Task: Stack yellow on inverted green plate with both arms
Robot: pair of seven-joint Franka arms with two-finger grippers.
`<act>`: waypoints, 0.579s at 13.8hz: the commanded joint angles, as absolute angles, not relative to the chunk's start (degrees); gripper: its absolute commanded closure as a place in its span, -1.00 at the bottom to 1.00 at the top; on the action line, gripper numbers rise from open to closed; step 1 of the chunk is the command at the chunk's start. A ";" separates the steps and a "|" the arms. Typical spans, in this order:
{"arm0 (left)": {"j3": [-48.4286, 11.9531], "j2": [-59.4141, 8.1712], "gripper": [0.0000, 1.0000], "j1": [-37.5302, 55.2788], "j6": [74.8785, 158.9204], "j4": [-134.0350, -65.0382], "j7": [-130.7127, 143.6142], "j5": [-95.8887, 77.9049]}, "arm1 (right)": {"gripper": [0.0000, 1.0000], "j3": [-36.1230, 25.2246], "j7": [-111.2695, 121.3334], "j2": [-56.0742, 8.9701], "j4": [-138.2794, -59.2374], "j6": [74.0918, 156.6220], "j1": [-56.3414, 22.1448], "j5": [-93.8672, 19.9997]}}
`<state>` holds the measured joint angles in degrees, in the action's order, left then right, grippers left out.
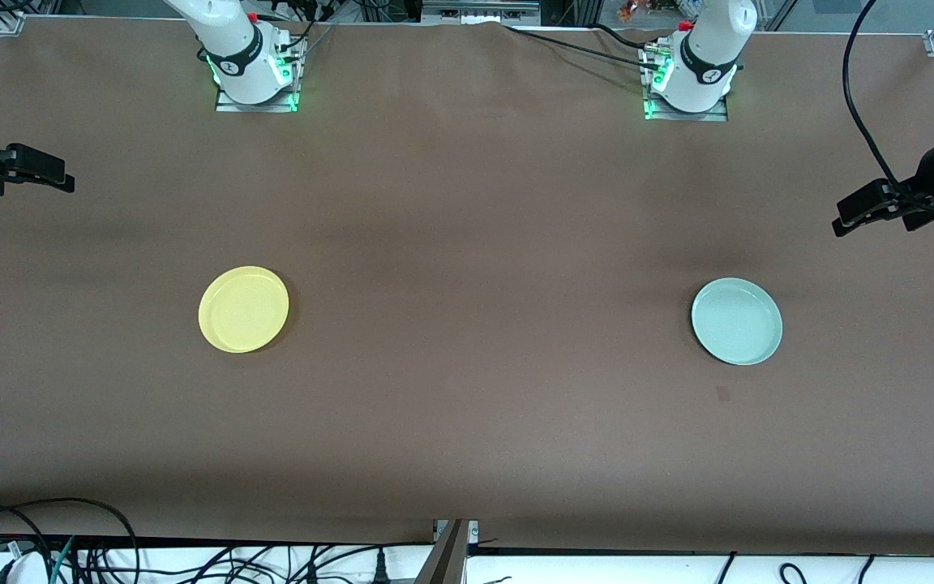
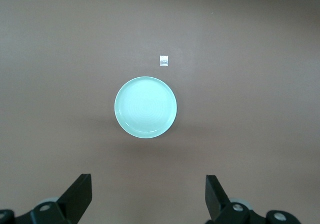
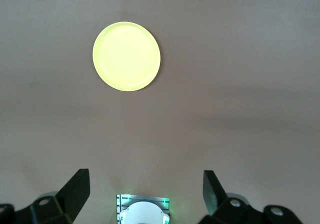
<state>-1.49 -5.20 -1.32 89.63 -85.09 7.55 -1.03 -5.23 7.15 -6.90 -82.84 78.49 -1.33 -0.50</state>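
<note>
Basically start state, nothing touched yet. Yellow plate [image 1: 243, 309] flat on the table [image 1: 467, 422], rim up, toward the right arm's end, roughly midway between the base-side edge and the camera-side edge. Green plate [image 1: 736, 321] also rim up (not inverted yet), toward the left arm's end, about the same depth, well apart from yellow. Small pale tape marker [image 2: 163, 60] on the cloth just beside green, on its camera-edge side.

Right gripper [image 3: 145, 191] up in the air over the table edge at the right arm's end, fingers spread wide, holding nothing; yellow plate [image 3: 126, 56] visible below and off from it. Left gripper [image 2: 148, 196] likewise raised over the edge at the left arm's end, fingers wide apart, empty; green plate [image 2: 145, 107] centred in its wrist view. Both parked, neither near its plate.

Step in hand, by judgement: none begun; first job likely flipping green. Next move probably calls for bringing the left gripper down to green's rim, pinching the raised edge (shallow lip, little to bite on), tilting and turning it face down. Then a rim grasp on yellow by the right gripper, carry across toward green, set down centred on the upturned base. Slip risk on thin rims; off-centre stacking likely to slide.
</note>
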 commanded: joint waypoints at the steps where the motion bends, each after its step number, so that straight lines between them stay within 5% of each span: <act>1: -1.23 -5.63 -1.00 -1.32 91.38 -84.37 6.60 -2.63 | -1.00 -5.10 7.82 -7.29 -81.65 78.05 -0.88 -0.70; 8: -1.23 -6.33 -1.00 -1.23 91.58 -83.67 6.59 -2.37 | -1.00 -5.10 7.82 -7.29 -81.65 78.05 -0.79 -0.70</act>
<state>-1.49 -5.67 -1.33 91.77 -85.09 7.51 -1.09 -5.25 7.14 -6.90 -82.84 78.49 -1.32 -0.50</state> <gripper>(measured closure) 0.000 0.000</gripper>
